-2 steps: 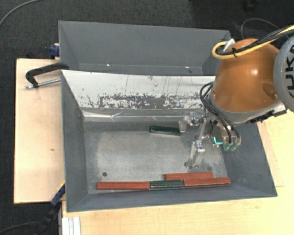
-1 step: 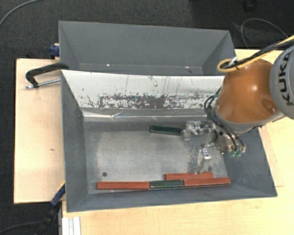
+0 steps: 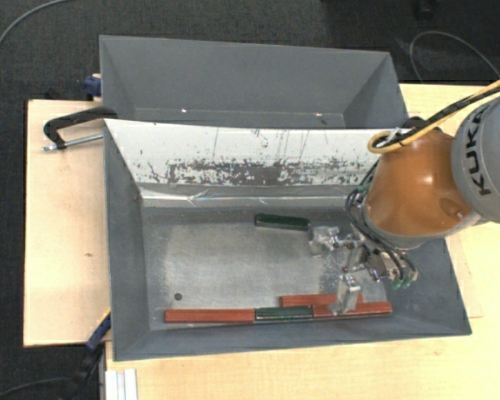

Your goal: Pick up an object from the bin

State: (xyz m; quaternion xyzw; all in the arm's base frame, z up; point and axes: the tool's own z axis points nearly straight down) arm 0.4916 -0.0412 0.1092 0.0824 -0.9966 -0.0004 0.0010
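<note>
We locate a flat red bar (image 3: pixel 373 308) on the floor of the bin (image 3: pixel 123 257), at the right end of the near wall and lying parallel to it. The gripper (image 3: pixel 347 297) stands directly over the left end of this bar, its tip at or just above the bar; contact cannot be confirmed. We cannot tell whether the gripper is apart or together, and nothing is seen clamped in it.

A short red bar (image 3: pixel 298 301) lies just left of the tip. A dark green bar (image 3: pixel 282 313) and a long red bar (image 3: pixel 208 315) continue the row leftward along the near wall. A separate dark green piece (image 3: pixel 281 221) lies well apart, near the far wall. Above the gripper we see the orange cover (image 3: pixel 408 194) of the wrist.
</note>
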